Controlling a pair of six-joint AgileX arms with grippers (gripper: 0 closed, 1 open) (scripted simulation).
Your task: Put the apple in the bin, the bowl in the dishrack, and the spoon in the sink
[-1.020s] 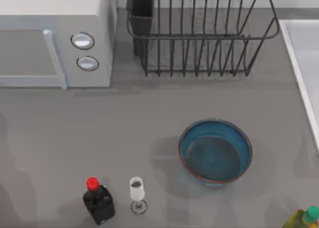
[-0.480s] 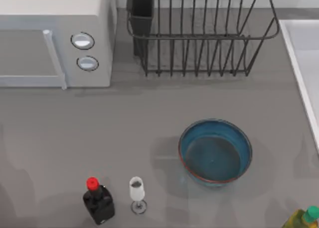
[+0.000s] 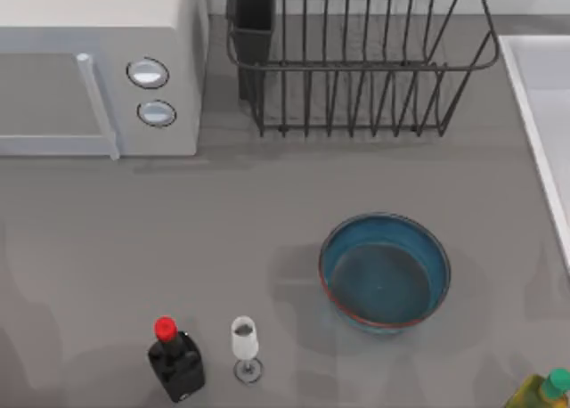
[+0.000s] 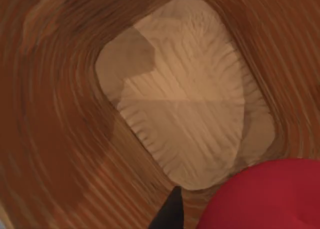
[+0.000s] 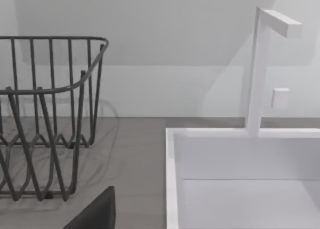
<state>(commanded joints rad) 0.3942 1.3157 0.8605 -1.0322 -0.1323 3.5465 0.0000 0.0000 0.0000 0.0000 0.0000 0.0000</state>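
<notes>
- bowl (image 3: 385, 273): blue with a thin reddish-brown rim, upright on the grey table (image 3: 267, 212), right of centre in the top view, nothing inside it.
- dishrack (image 3: 356, 61): black wire rack at the far edge of the table, directly beyond the bowl and well apart from it; a dark rectangular utensil cup (image 3: 255, 20) sits at its left corner. the right wrist view shows one end of the rack beside the basin.
- sink (image 3: 539, 96): pale basin at the table's right edge, just right of the dishrack; in the right wrist view its raised rim and white faucet (image 5: 260, 69) are visible.
- apple (image 4: 262, 194): bright red rounded shape close to the left wrist camera, above the pale bottom of a brown woven bin (image 4: 60, 139), looking down into it.
- left gripper: a dark fingertip (image 4: 170, 214) shows just beside the apple; contact with the apple and finger spread cannot be told.
- right gripper: one dark finger (image 5: 95, 214) shows at the frame edge, near the dishrack and sink; finger spread cannot be told.
- microwave (image 3: 98, 69): white, two round knobs, at the table's far left.
- black bottle (image 3: 175, 362) with a red cap, and a wine glass (image 3: 245, 346) just beside it, stand upright at the near edge, left of the bowl.
- yellow bottle with a green cap (image 3: 543, 390): at the near right corner.
</notes>
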